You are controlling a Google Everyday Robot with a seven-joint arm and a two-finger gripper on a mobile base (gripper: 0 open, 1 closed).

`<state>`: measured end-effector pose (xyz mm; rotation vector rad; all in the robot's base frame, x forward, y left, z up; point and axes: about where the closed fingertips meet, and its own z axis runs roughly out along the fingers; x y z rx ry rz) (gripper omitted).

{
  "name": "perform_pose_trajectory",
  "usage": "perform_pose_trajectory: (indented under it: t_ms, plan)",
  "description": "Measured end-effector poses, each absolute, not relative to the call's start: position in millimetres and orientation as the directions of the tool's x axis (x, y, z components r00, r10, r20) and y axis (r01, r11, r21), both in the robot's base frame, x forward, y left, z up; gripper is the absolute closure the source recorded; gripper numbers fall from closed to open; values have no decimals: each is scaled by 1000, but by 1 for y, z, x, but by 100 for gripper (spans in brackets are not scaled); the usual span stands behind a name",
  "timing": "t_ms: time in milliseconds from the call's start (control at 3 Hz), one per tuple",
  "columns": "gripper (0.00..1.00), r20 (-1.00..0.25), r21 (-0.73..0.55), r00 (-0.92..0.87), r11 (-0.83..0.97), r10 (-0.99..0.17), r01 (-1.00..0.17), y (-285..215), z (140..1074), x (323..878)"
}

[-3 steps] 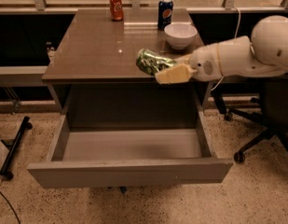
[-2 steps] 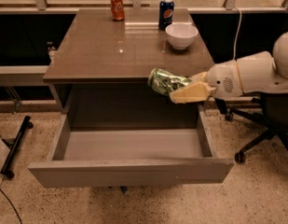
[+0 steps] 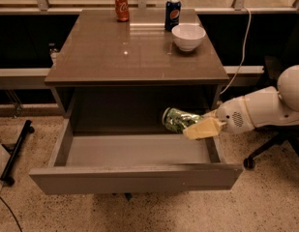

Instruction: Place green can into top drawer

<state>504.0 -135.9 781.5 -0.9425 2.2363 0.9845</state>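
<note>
The green can, green-and-white patterned, lies on its side in my gripper, which is shut on it. The arm comes in from the right. The can hangs over the right rear part of the open top drawer, just above its grey inside and below the brown cabinet top. The drawer is pulled fully out and nothing lies in it.
On the cabinet top stand an orange-red can, a blue Pepsi can and a white bowl, all at the back. An office chair base stands at the right. A black stand lies on the floor at the left.
My gripper has carried the green can down from the cabinet top's front right edge to inside the open drawer space, moving lower and toward the drawer.
</note>
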Motion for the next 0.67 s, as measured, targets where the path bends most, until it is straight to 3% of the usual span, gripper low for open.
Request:
perform_pose_trajectory:
  t_ms: [667]
  plan:
    - [100,-610,387,-709,648,-353,-656,-124,711,535]
